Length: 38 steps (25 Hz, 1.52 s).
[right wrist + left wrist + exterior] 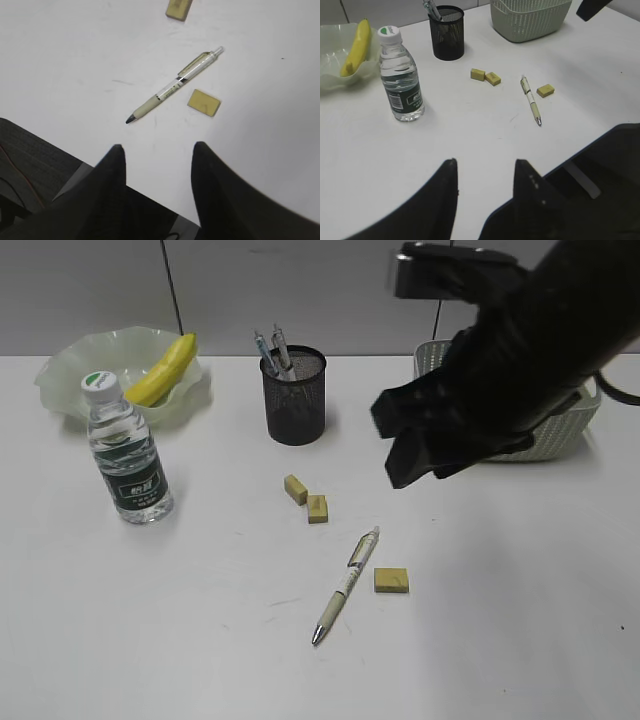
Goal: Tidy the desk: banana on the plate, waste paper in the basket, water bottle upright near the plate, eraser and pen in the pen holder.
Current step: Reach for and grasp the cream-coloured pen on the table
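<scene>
Pen point(347, 585) beside eraser point(391, 580), banana point(165, 368) in plate point(70, 370)

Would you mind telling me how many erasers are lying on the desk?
3: two erasers touch in front of the pen holder; a third eraser lies right of the pen. None appear hidden.

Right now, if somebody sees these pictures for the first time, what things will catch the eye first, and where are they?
First is the big black right gripper, hanging open above the desk in front of the basket. Next is the pen, lying loose near the desk's middle with three yellowish erasers around it, one eraser just beside it. At far left, the banana lies in the plate, with the water bottle upright in front.
</scene>
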Tool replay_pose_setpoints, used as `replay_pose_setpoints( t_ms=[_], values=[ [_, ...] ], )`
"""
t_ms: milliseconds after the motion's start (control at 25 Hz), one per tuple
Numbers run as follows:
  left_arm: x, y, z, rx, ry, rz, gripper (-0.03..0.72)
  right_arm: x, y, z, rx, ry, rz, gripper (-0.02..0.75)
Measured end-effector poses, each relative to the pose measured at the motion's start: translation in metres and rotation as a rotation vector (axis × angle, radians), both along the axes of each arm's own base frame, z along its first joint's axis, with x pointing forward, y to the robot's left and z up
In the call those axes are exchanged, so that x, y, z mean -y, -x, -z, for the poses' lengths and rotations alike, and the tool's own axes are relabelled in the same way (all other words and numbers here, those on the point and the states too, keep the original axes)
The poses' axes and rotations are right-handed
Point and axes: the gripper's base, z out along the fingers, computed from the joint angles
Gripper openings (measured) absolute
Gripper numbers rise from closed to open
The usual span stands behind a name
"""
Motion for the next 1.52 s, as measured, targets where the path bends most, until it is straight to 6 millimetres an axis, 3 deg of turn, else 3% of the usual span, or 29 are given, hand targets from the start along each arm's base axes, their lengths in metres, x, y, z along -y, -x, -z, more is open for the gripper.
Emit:
replay_pose_setpoints(
  t_ms=[200, 440, 720, 880, 1080, 1360, 1520],
  values=[
    [0.000, 0.000, 0.000, 0.005, -0.008, 0.000, 0.283, -0.038, -0.016, 0.026, -0.148, 0.073, 0.088, 0.352],
    [0.000, 0.000, 0.000, 0.007, -0.010, -0.001, 0.283, -0.060, -0.029, 0.069, -0.319, 0.174, 0.254, 0.352],
    [-0.001, 0.000, 0.000, 0.008, -0.012, -0.002, 0.283, -0.076, -0.044, 0.119, -0.405, 0.209, 0.322, 0.352],
    [-0.001, 0.000, 0.000, 0.008, -0.012, -0.002, 0.283, -0.085, -0.053, 0.137, -0.421, 0.212, 0.337, 0.371],
    [-0.001, 0.000, 0.000, 0.008, -0.012, -0.002, 0.283, -0.093, -0.062, 0.152, -0.445, 0.242, 0.342, 0.401],
    [-0.001, 0.000, 0.000, 0.008, -0.012, -0.002, 0.283, -0.090, -0.059, 0.172, -0.525, 0.342, 0.353, 0.405],
    [-0.001, 0.000, 0.000, 0.008, -0.012, -0.002, 0.283, -0.094, -0.061, 0.181, -0.521, 0.310, 0.368, 0.404]
  ],
)
